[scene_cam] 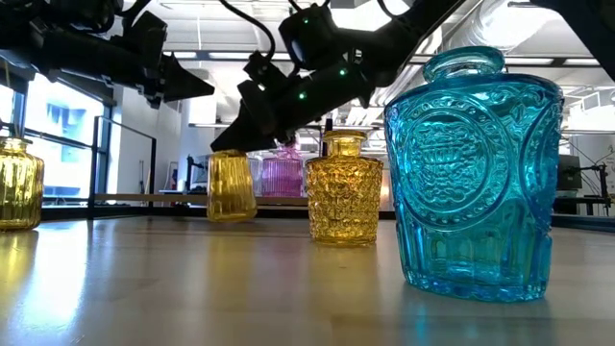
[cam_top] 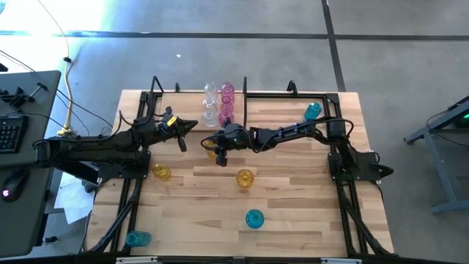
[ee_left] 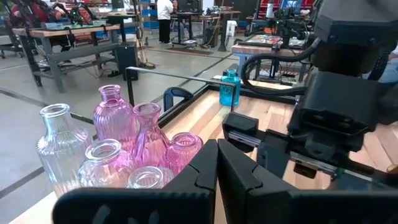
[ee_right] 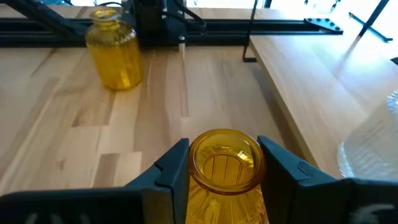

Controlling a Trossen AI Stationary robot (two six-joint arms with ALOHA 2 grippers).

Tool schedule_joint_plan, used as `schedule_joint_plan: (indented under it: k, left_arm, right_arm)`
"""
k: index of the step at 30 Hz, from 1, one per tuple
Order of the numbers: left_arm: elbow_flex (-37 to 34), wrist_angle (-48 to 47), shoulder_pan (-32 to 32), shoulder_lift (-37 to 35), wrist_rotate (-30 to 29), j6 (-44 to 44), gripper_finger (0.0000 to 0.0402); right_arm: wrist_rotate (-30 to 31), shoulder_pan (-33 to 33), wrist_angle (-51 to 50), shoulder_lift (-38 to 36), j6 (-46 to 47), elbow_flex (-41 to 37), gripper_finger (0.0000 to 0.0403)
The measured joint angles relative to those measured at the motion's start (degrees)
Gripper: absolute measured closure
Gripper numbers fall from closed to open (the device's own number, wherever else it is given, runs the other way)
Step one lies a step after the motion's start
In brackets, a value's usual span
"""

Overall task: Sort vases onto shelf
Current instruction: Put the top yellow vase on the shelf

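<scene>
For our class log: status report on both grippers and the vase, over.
Right gripper shut on yellow vase, beside the shelf. Left gripper shut, empty, near pink vases. Nothing blocking that I can see.

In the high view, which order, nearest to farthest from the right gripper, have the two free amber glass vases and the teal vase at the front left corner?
From the right gripper:
1. Amber glass vase, table centre.
2. Amber glass vase, left side.
3. Teal glass vase, front left corner.

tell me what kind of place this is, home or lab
Most likely a robotics lab or workshop: a bare concrete floor around the table, workbenches with equipment in the room behind, and a keyboard on a side desk.
</scene>
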Motion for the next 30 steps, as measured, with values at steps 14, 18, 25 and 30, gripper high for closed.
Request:
schedule_joint_plan:
  k: [14, 18, 25, 30]
  left_arm:
    - [0.0, -0.2, 0.0, 0.0, 0.5, -0.5, 0.0401]
    - [0.0, -0.4, 0.0, 0.0, 1.1, -0.5, 0.0401]
    - [0.0, -0.8, 0.0, 0.0, 5.2, -1.5, 0.0401]
    - [0.0, -2.8, 0.0, 0.0, 7.7, -2.9, 0.0401]
  right_arm:
    - [0.9, -0.4, -1.8, 0.0, 1.6, 0.0, 0.0220]
    - [1.1, -0.4, -1.8, 0.0, 1.6, 0.0, 0.0189]
    - [1.2, -0.4, -1.1, -1.7, -0.6, -0.1, 0.0182]
    - [2.3, 0.3, -3.6, -8.0, -3.8, -0.1, 0.0193]
